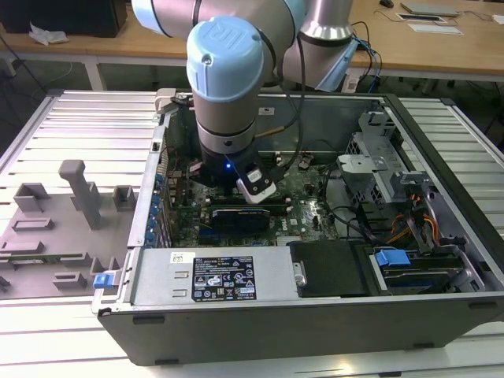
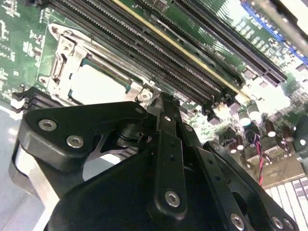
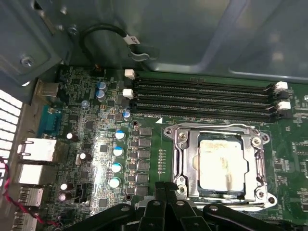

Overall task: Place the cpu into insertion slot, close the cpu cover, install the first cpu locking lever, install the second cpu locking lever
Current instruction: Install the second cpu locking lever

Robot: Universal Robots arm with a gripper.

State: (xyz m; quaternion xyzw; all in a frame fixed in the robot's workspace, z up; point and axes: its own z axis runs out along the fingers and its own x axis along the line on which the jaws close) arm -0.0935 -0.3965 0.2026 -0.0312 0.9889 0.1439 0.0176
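An open computer case (image 1: 441,236) is seen lying on a slatted metal table (image 1: 71,118) in the exterior view, with the robot arm (image 1: 228,87) lowered into it over the green motherboard (image 1: 303,209). Grey fixture blocks (image 1: 83,193) are set on the table at the exterior view's left, well apart from the arm.

On the motherboard, four long black memory slots (image 3: 207,98) are laid side by side, and just beside them the insertion slot (image 3: 179,159) is found. The cpu cover (image 3: 262,163) is seen lying flat over the slot, and the cpu (image 3: 220,163) is seated inside it, its silvery top framed by the cover's square window. The same cpu (image 2: 98,86) and cover (image 2: 65,67) are shown in the second wrist view, just beyond the gripper's black linkage.

The gripper (image 3: 166,190) is held close to the socket's edge; its fingers (image 3: 169,192) are pressed together, and nothing is seen grasped between them.
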